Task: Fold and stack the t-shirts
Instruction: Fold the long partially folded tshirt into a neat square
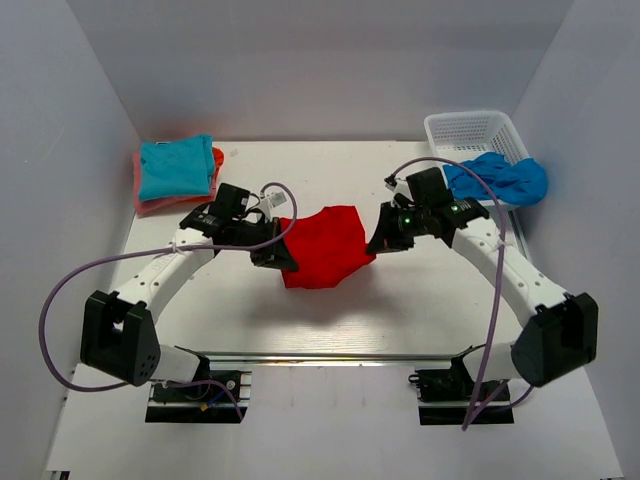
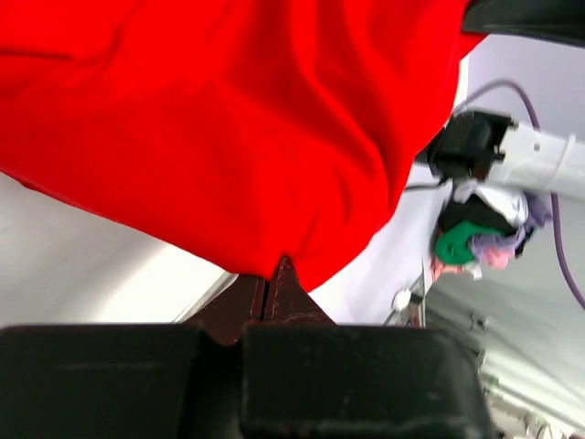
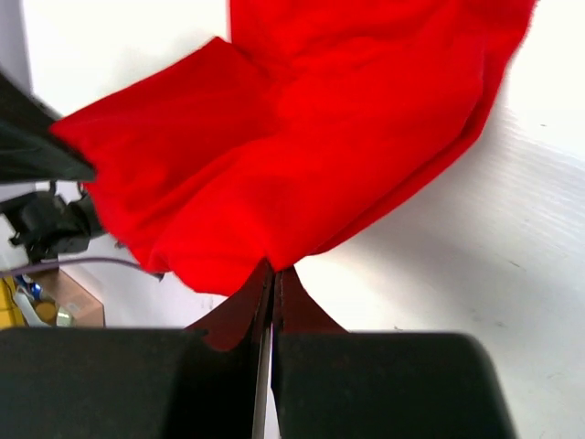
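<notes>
The bright red t-shirt (image 1: 325,247) hangs bunched between both grippers over the table's middle. My left gripper (image 1: 277,252) is shut on its left edge; the left wrist view shows the red cloth (image 2: 228,128) pinched at the fingertips. My right gripper (image 1: 380,240) is shut on its right edge; the right wrist view shows the red cloth (image 3: 302,137) held at the fingertips above the white table. A folded turquoise t-shirt (image 1: 176,166) lies on an orange-pink one (image 1: 216,157) at the back left.
A white mesh basket (image 1: 478,135) stands at the back right with a crumpled blue cloth (image 1: 500,178) spilling over its front rim. Grey walls close in the table on the left, back and right. The arm bases sit at the near edge.
</notes>
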Motion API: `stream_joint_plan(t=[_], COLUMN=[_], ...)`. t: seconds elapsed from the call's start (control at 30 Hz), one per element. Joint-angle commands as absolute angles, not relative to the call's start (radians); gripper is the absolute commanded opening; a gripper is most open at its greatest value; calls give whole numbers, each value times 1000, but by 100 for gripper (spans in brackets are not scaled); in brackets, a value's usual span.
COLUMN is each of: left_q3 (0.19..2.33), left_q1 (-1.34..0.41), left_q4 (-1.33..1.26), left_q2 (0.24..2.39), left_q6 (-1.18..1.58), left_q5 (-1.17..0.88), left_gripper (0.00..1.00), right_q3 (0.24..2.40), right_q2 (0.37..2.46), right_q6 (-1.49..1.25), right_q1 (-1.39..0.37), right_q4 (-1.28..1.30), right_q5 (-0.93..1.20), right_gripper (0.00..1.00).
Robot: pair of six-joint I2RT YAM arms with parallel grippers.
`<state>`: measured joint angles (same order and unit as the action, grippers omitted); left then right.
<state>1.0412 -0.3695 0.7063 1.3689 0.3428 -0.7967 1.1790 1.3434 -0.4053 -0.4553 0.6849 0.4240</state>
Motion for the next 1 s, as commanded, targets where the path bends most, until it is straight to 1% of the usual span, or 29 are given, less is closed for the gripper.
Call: stream_joint_plan(t=[0.0, 0.2, 0.33, 0.4, 0.53, 0.7, 0.77, 0.83, 0.97], left_q3=[1089, 1155, 1184, 1184, 1164, 1132, 1132, 1184, 1216], left_q1=[-364, -336, -312, -299, -264, -232, -222, -213, -195], left_q4=[640, 661, 664, 664, 578, 379, 345, 307, 262], left_q2=[1359, 1393, 1445, 1459, 1503, 1561, 1591, 1655, 1735], left_q6=[402, 457, 469, 479, 501, 561, 571, 571, 581], left_q5=[-749, -551, -519, -518, -541, -540, -540, -569, -607], left_gripper=[0, 0, 0, 0, 0, 0, 0, 0, 0], right_q3=[1247, 1313, 1350, 1385, 1436, 1561, 1600, 1649, 1707], right_q2=[1409, 1515, 1572, 1614, 1690, 1817, 1845, 1888, 1942], right_q6=[-400, -440, -459, -462, -463, -456, -453, -451, -451], right_q1=[-430, -393, -373, -368, -359, -345, -342, -342, -337], right_q4=[727, 697, 655, 640, 594, 589, 566, 534, 494], right_q5=[399, 406, 391, 391, 417, 413, 413, 404, 425], right_gripper=[0, 0, 0, 0, 0, 0, 0, 0, 0])
